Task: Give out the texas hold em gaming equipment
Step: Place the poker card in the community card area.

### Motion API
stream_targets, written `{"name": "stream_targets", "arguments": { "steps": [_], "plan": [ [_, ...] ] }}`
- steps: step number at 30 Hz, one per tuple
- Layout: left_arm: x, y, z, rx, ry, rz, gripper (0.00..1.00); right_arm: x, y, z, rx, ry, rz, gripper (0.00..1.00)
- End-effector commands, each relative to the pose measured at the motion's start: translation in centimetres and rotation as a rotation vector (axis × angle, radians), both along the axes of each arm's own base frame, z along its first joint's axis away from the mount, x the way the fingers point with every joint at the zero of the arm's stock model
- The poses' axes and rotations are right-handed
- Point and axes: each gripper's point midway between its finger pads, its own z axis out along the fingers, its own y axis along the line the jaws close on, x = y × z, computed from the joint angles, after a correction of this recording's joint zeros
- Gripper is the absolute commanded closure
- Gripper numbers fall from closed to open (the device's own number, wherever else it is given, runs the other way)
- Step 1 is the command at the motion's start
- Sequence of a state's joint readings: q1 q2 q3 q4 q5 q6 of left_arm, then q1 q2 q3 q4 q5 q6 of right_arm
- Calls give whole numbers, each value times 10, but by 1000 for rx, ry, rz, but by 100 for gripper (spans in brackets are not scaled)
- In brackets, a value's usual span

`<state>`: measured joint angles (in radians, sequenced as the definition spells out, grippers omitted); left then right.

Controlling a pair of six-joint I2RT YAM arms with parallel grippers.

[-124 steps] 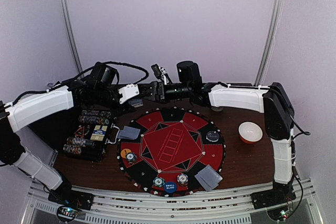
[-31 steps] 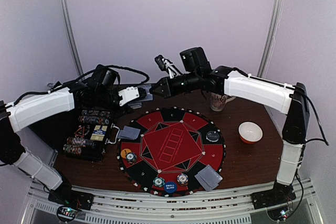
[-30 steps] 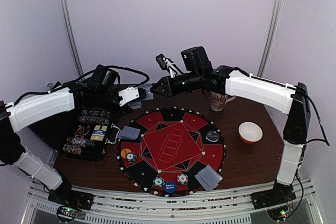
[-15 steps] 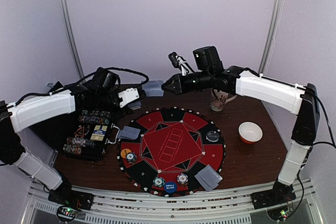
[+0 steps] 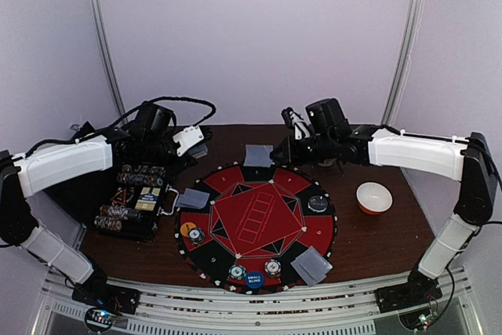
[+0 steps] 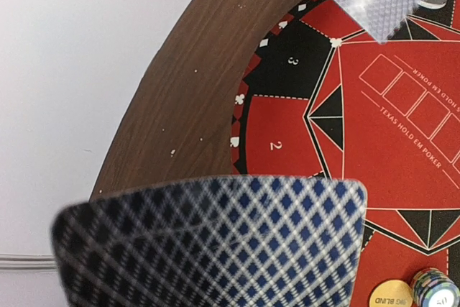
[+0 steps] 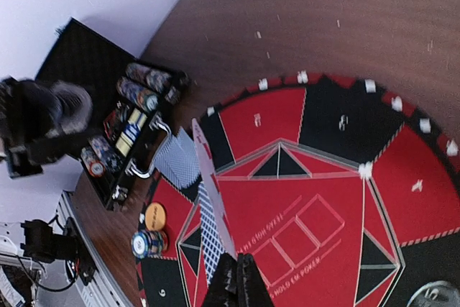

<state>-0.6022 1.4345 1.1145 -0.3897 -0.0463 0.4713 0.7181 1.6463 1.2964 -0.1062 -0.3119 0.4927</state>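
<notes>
the right gripper (image 7: 238, 277) pinches two cards (image 7: 209, 219) seen edge-on above the red and black mat (image 7: 302, 170). to its left lie more cards (image 7: 176, 162), an orange button (image 7: 154, 215), a chip stack (image 7: 147, 243) and the chip case (image 7: 133, 124).

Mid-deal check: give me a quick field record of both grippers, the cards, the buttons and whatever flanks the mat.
left gripper: shut on held cards, count unclear
right gripper: shut on two cards, raised near the mat's far edge
mat: round, red and black
piles on mat: left pile at left rim; near-right pile
buttons on mat: blue button, orange button, dark button
chip case: open, left of mat
bowl: right of mat
</notes>
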Motion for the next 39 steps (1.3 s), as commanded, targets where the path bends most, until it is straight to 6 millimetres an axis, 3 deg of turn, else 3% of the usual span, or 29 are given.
{"name": "stream_targets", "arguments": {
  "steps": [1, 4, 8, 20, 33, 39],
  "plan": [
    [13, 0, 0, -43, -25, 48, 60, -41, 4, -63, -66, 171, -32, 100],
    [16, 0, -3, -41, -17, 59, 60, -65, 12, -95, -80, 283, -14, 100],
    [16, -3, -3, -67, -6, 62, 60, -75, 8, -119, -111, 372, -45, 100],
    [10, -8, 8, -126, 15, 55, 60, -138, 30, -205, -101, 731, -35, 100],
    [8, -8, 12, -130, 12, 54, 60, -160, 32, -218, -154, 777, -26, 100],
    [8, -8, 12, -131, 15, 53, 60, -152, 27, -211, -171, 732, -64, 100]
  ]
}}
